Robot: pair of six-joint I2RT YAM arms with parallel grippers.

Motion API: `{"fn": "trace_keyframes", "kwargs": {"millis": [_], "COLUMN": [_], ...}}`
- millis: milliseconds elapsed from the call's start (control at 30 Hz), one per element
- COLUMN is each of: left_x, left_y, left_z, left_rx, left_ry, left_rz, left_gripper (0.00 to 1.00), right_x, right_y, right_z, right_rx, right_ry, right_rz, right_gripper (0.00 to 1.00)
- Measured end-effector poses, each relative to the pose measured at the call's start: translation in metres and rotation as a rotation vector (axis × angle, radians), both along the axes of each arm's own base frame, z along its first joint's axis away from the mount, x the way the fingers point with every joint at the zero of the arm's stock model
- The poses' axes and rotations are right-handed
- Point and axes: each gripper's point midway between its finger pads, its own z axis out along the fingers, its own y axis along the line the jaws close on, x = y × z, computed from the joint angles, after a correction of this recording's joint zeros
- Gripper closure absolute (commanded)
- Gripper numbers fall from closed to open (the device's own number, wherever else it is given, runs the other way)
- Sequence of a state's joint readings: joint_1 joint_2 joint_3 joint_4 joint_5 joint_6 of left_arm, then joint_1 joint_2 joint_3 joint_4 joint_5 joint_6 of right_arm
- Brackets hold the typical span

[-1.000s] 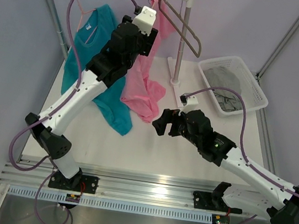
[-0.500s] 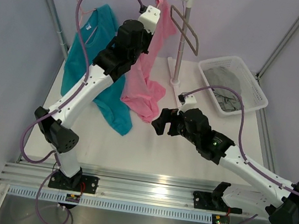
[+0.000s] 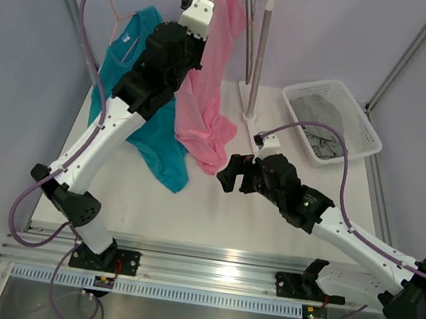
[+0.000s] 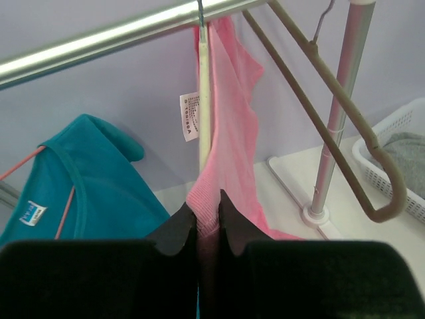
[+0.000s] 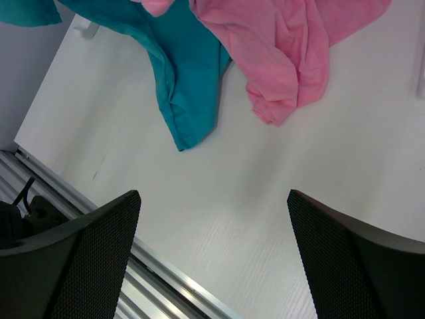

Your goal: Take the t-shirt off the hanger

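Observation:
The pink t-shirt [image 3: 208, 111] hangs from the rail, and its lower end lies bunched on the table [image 5: 285, 46]. In the left wrist view the cream hanger [image 4: 204, 113] runs straight down inside the t-shirt [image 4: 232, 100], with its metal hook over the rail. My left gripper [image 4: 207, 203] is shut on the ribbed pink neckline just below the hanger's arm. From above, the left gripper [image 3: 196, 50] sits high beside the shirt's top. My right gripper [image 3: 230, 179] hovers low over the table near the shirt's hem, open [image 5: 212, 194] and holding nothing.
A teal shirt [image 3: 135, 93] on a thin pink hanger hangs left of the t-shirt. A dark grey-brown hanger [image 4: 332, 113] hangs to the right by the stand's post [image 3: 261, 55]. A white basket [image 3: 302, 89] with a grey garment [image 3: 321, 123] sits at the back right.
My left gripper has closed on the t-shirt's neckline and the arm has risen toward the rail, taking the shirt's top with it. The dark hanger has swung edge-on. The right arm has barely moved.

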State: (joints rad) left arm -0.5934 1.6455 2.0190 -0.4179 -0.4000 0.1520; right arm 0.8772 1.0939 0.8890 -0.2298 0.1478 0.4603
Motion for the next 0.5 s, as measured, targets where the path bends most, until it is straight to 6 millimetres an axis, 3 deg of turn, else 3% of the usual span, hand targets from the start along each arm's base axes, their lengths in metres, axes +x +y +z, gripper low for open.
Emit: {"fn": "trace_keyframes", "kwargs": {"millis": [67, 333, 500], "left_x": [-0.008, -0.038, -0.075], "left_y": [0.006, 0.026, 0.045], "left_z": [0.009, 0.007, 0.006], "left_rx": [-0.005, -0.006, -0.054], "left_ry": [-0.011, 0.01, 0.034], "left_rz": [0.001, 0.004, -0.009], "left_gripper": [1.0, 1.0, 1.0], "right_x": [0.0, -0.007, -0.013], "right_y": [0.0, 0.003, 0.008], "right_z": [0.0, 0.01, 0.026], "right_rx": [-0.001, 0.024, 0.068], "right_ry": [-0.001, -0.019, -0.053], "right_rz": [0.001, 0.051, 0.101], "right_gripper": [0.01, 0.01, 0.01]}}
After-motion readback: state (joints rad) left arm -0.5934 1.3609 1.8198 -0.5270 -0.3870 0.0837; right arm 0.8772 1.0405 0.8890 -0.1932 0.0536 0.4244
